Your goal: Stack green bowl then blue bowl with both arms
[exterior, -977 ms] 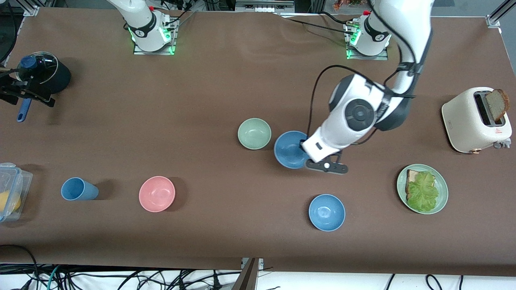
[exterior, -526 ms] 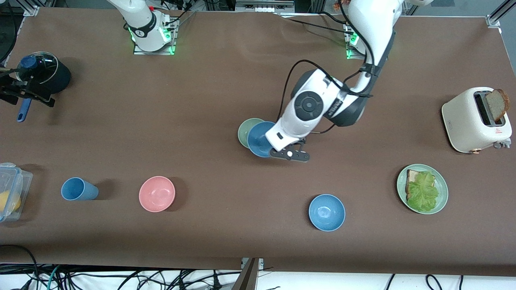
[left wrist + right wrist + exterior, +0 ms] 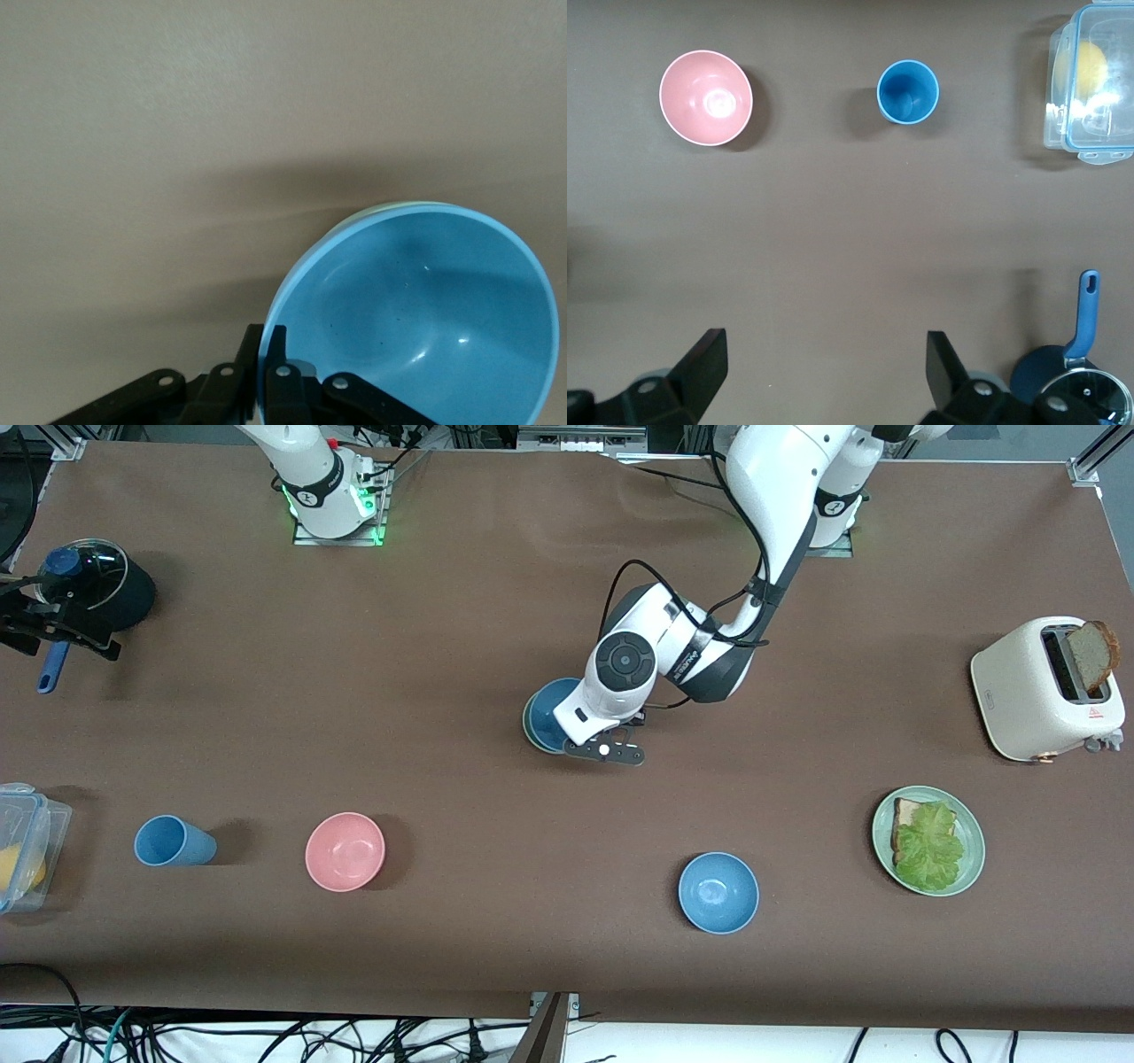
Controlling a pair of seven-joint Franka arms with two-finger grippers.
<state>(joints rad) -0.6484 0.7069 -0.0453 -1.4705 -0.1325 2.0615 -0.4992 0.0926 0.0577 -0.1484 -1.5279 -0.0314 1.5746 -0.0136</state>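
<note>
My left gripper [image 3: 574,733] is shut on the rim of the dull blue bowl [image 3: 549,710], one finger inside and one outside, as the left wrist view shows [image 3: 266,354]. It holds the blue bowl [image 3: 416,310] right over the pale green bowl, almost covering it. I cannot tell whether it rests in it. Only a thin sliver of the green bowl's rim [image 3: 390,206] shows; in the front view the green bowl is hidden under the blue one. My right gripper [image 3: 824,363] is open and empty, high over the right arm's end of the table, waiting.
A brighter sky-blue bowl [image 3: 718,892] lies nearer the front camera. A pink bowl [image 3: 345,851], a blue cup [image 3: 173,841] and a plastic box [image 3: 22,846] lie toward the right arm's end. A green plate with bread and lettuce [image 3: 974,841] and a toaster [image 3: 1045,688] stand toward the left arm's end.
My left gripper has carried the blue bowl toward the right arm's end, from beside the green bowl to right over it. The right arm has not moved.
</note>
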